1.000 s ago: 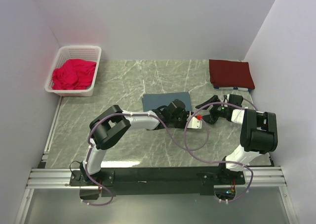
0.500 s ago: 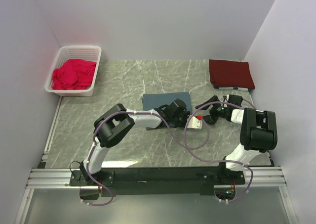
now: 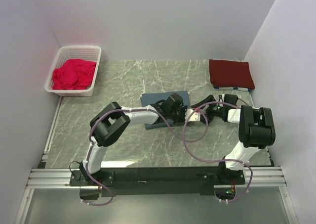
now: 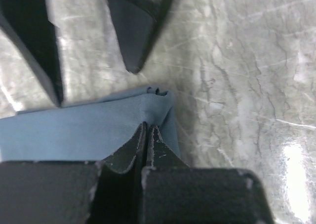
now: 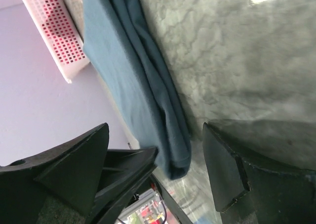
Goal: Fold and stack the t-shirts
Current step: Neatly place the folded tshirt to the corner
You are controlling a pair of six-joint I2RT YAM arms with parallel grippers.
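1. The slate-blue t-shirt lies folded at the middle of the frame, on the marble table.
2. The left gripper is pressed together, pinching that shirt's corner.
3. The right gripper stands spread, just beside the same edge.
4. The maroon t-shirt lies folded at upper right.
5. A white basket holding red cloth sits at upper left.

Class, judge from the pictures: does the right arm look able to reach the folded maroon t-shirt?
Probably yes. The maroon t-shirt lies at the far right, on the right arm's own side, and nothing stands between them. The right tool is open and holds nothing.
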